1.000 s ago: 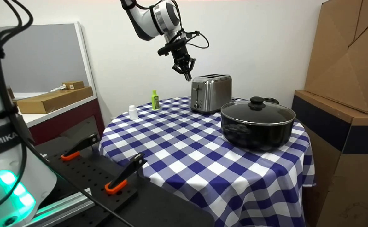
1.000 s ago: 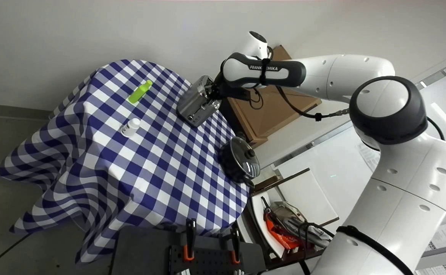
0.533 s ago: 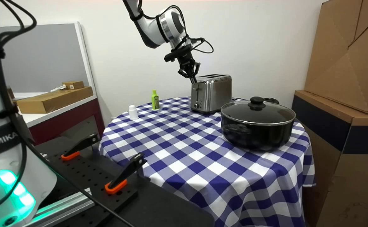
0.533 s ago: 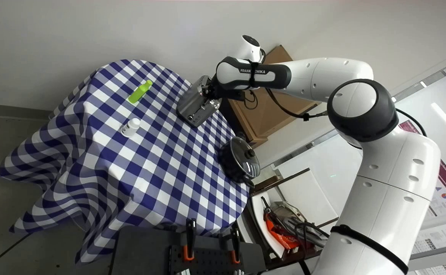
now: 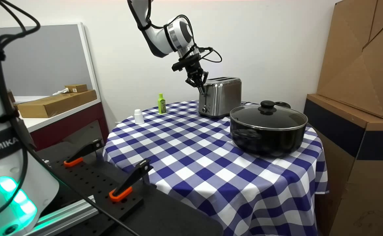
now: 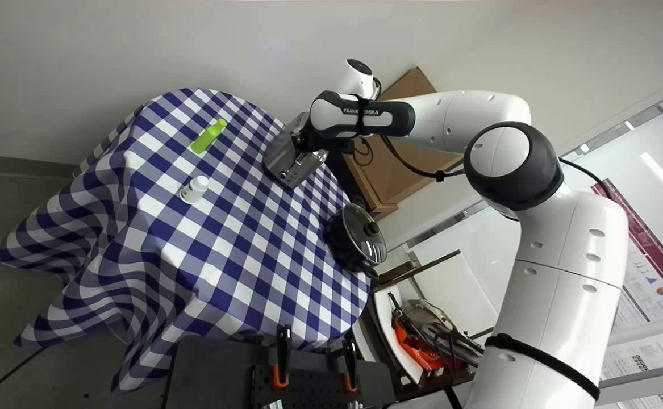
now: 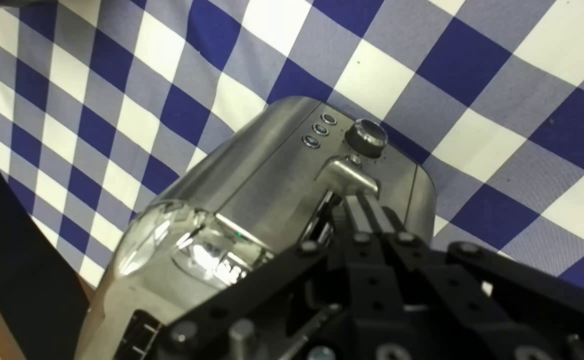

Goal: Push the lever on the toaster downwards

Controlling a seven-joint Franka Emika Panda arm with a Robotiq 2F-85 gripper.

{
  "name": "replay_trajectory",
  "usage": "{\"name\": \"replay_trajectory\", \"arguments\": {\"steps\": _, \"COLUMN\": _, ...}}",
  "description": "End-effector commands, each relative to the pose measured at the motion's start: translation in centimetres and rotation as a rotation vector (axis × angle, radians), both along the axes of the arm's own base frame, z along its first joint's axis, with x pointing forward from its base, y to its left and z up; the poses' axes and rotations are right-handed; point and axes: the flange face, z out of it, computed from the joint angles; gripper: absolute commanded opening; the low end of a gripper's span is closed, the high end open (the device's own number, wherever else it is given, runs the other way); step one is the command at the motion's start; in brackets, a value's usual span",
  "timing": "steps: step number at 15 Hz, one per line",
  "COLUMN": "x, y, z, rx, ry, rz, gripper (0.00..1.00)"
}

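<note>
The silver toaster [image 5: 225, 98] stands on the checked table, and it also shows in an exterior view [image 6: 280, 154] and in the wrist view [image 7: 266, 175]. Its metal lever [image 7: 348, 176] sticks out of a vertical slot in the end face, close above the round dial [image 7: 367, 137]. My gripper [image 7: 362, 198] is shut, its two fingers side by side with nothing between them. Its tips are at the upper side of the lever, touching it or nearly so. In an exterior view the gripper [image 5: 203, 93] points steeply down at the toaster's end face. The fingers partly cover the slot.
A black pot [image 5: 266, 136] with a glass lid stands to one side of the toaster. A green bottle [image 5: 161, 104] and a white bottle [image 5: 138, 117] stand on the checked tablecloth [image 5: 191, 151]. Cardboard boxes [image 5: 362, 62] are beside the table, and a wall is behind.
My gripper has come down and inward, from above the toaster's top edge to the lever on its end face. It stays shut. The toaster has not moved.
</note>
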Motion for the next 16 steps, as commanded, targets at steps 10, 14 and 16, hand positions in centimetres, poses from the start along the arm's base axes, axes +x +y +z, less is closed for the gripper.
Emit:
{"name": "replay_trajectory", "arguments": {"steps": 10, "x": 0.9, "y": -2.9, "z": -8.3, "rx": 0.024, "ry": 0.07, "rz": -0.011, "gripper": 0.0}}
{"name": "replay_trajectory", "arguments": {"steps": 14, "x": 0.9, "y": -2.9, "z": -8.0, "rx": 0.039, "ry": 0.077, "rz": -0.011, "gripper": 0.0}}
{"name": "replay_trajectory", "arguments": {"steps": 16, "x": 0.6, "y": -2.9, "z": -6.3, "rx": 0.073, "ry": 0.09, "rz": -0.009, "gripper": 0.0}}
